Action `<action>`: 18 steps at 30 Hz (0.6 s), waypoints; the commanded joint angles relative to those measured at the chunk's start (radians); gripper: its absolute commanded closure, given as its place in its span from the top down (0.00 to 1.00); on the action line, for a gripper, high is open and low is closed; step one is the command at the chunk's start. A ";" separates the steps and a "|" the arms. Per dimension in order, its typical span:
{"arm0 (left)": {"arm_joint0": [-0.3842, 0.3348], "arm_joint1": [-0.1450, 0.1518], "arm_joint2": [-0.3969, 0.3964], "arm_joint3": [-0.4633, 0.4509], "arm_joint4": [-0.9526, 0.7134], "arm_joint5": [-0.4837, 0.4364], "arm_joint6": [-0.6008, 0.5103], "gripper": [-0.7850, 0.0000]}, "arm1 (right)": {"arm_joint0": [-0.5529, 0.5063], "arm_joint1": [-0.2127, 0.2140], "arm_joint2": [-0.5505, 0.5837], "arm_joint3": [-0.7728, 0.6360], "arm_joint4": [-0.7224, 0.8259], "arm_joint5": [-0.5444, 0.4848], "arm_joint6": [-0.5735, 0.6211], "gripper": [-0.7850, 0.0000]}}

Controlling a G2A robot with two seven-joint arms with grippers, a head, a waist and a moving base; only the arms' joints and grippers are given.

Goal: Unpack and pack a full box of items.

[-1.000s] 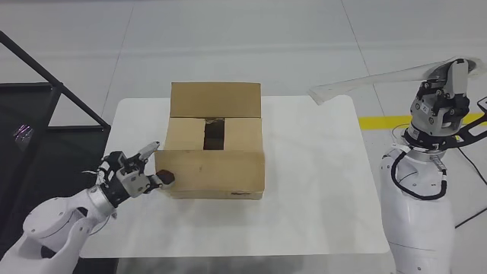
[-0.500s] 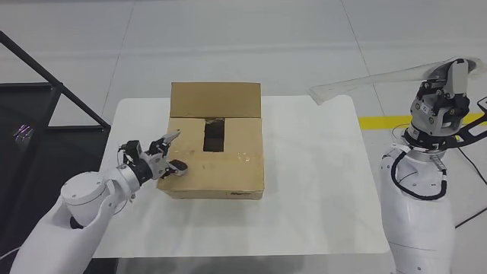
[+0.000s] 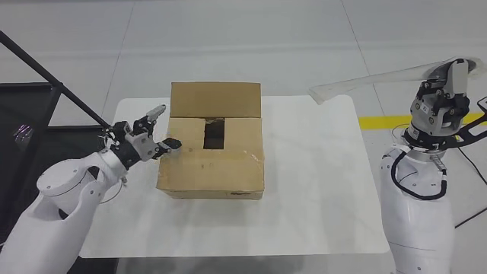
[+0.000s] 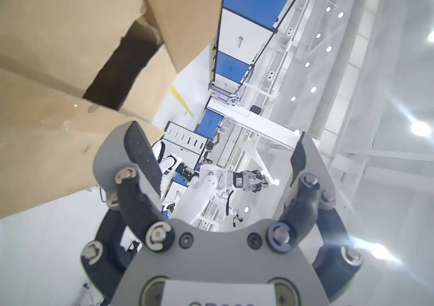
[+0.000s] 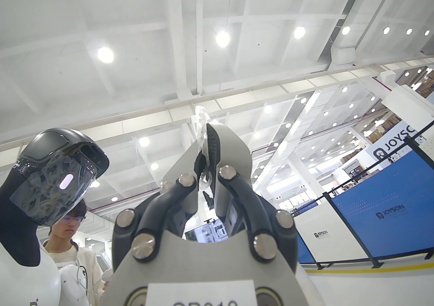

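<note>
Pinching faint clear strip [image 3: 365, 84]: right pincer [image 5: 202, 133].

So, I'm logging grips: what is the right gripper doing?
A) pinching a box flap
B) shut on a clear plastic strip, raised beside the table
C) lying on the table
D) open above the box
B: the right gripper is pinched shut on the clear plastic strip, held high beside the table, apart from the box.

Box [image 3: 213, 171] contents hidden beneath flaps [image 3: 242, 133]; gap [image 3: 214, 135] too dark to tell.
</note>
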 commanded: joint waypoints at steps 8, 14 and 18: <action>-0.029 -0.006 -0.019 0.018 -0.006 -0.008 0.089 1.00 | 0.000 0.000 0.000 0.000 0.000 0.000 0.000 0.00; -0.024 -0.007 -0.016 0.018 -0.002 -0.014 0.098 1.00 | 0.000 0.000 0.000 0.000 0.000 0.000 0.000 0.00; -0.078 -0.023 0.018 0.102 -0.087 0.014 0.088 1.00 | 0.000 0.000 0.000 0.000 0.000 0.000 0.000 0.00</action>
